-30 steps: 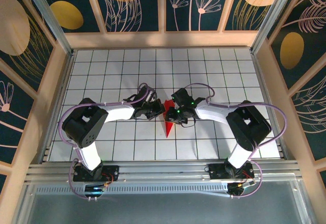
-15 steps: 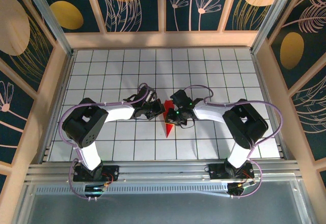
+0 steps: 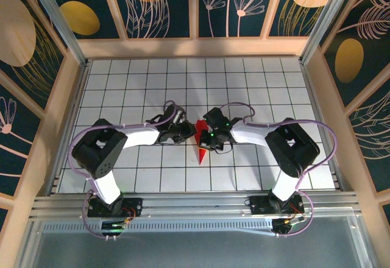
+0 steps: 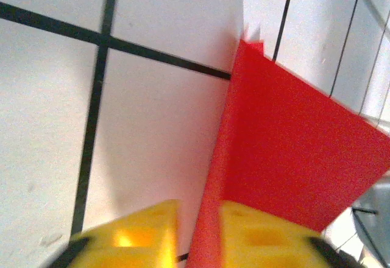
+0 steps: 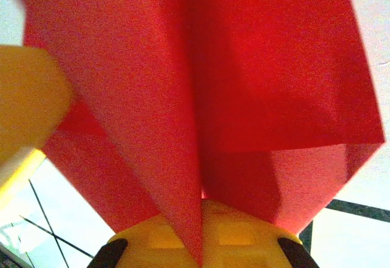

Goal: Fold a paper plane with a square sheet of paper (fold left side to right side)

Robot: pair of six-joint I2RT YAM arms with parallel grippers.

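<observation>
The square sheet of paper stands folded into a slim red paper plane (image 3: pixel 202 145) on the tiled table, its sharp tip toward the near edge. My right gripper (image 3: pixel 211 137) comes in from the right. In the right wrist view that gripper (image 5: pixel 201 234) is shut on the plane's centre fold (image 5: pixel 183 128), and the wings spread above it. My left gripper (image 3: pixel 187 133) is at the plane's left side. In the left wrist view that gripper (image 4: pixel 198 237) is slightly open. The plane's red edge (image 4: pixel 286 152) runs between its yellow fingers (image 4: pixel 131 237), and a thin gap shows on the left.
White gridded tabletop (image 3: pixel 122 85) with wooden walls on three sides and a metal rail (image 3: pixel 195 204) along the near edge. Both arms' elbows fold outward, with cables looping above them. A yellow finger of the left gripper (image 5: pixel 24 103) shows at the left of the right wrist view.
The right gripper has closed fully on the plane's fold. The left gripper's jaws have parted a little. Both arms and the plane have hardly shifted.
</observation>
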